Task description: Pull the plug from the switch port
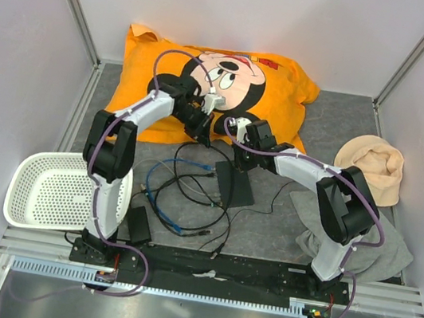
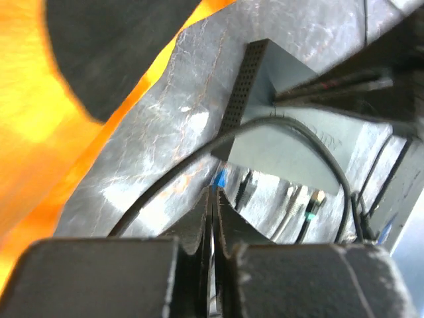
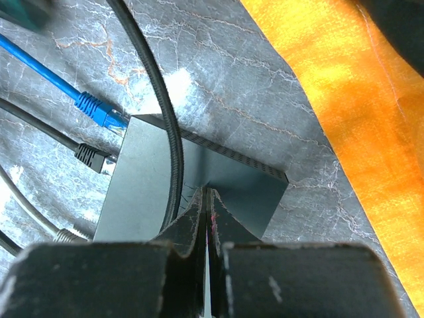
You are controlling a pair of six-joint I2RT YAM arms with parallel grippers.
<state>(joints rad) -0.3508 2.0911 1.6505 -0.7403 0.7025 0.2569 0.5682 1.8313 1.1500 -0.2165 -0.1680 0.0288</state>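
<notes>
The switch (image 1: pixel 234 185) is a flat black box on the grey mat. It also shows in the right wrist view (image 3: pixel 142 192) and the left wrist view (image 2: pixel 291 139). A blue plug (image 3: pixel 99 114) and a black plug (image 3: pixel 93 157) meet its left edge; I cannot tell how deep they sit. A black cable (image 3: pixel 173 146) lies over its top. My right gripper (image 3: pixel 209 192) is shut and empty, its tips on or just above the switch top. My left gripper (image 2: pixel 213 192) is shut and empty, just off the switch's far corner, near the blue plug (image 2: pixel 220 177).
An orange cartoon pillow (image 1: pixel 280 85) lies behind both grippers. Loose black and blue cables (image 1: pixel 170 193) tangle left of the switch. A narrow black power brick (image 1: pixel 139 224) lies near the left base. A white basket (image 1: pixel 54 190) is left; beige (image 1: pixel 372 164) and grey cloths (image 1: pixel 379 250) are right.
</notes>
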